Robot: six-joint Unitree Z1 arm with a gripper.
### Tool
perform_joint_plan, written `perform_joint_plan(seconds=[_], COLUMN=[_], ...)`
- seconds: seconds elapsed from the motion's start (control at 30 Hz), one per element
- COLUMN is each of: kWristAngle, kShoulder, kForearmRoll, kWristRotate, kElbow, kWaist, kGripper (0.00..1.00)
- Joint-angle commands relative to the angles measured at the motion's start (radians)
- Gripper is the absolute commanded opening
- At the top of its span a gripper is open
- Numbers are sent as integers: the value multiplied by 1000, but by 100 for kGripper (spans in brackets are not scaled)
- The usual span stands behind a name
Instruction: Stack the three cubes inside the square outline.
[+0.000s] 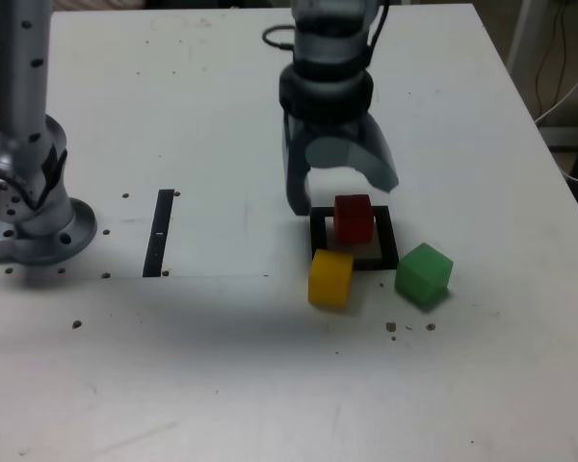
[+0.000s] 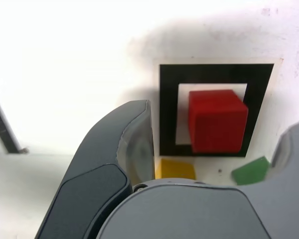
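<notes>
Wide-open gripper (image 1: 342,183) above the red cube (image 1: 354,219)
Nearest, the smooth yellow block (image 1: 330,280) sits just outside the flat black square outline (image 1: 387,236); the green cube (image 1: 424,275) rests angled near its corner; the glossy red one stands within; beyond, the gripper's curved jaws stand apart, holding nothing.

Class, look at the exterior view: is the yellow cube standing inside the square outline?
No; the yellow cube sits at the near edge of the square outline, while the red cube is inside it.
</notes>
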Motion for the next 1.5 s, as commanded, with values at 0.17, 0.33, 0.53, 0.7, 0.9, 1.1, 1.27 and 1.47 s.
perform_joint_plan(seconds=[0.17,0.33,0.53,0.7,0.9,1.1,1.27,1.47], kWristAngle=[-5,-27,-64,-77,-76,-68,-68,-69], kShoulder=[-12,-15,17,43,75,114,155,198], kForearmRoll=[188,259,267,261,202,143,115,91], kWristRotate=[-25,-110,-266,-362,-457,-500,-510,-512], kElbow=[-166,-277,-346,-341,-315,-320,-321,-313], kWaist=[-48,-104,-167,-181,-182,-182,-182,-182], kGripper=[99,99,99,99,99,100,99,99])
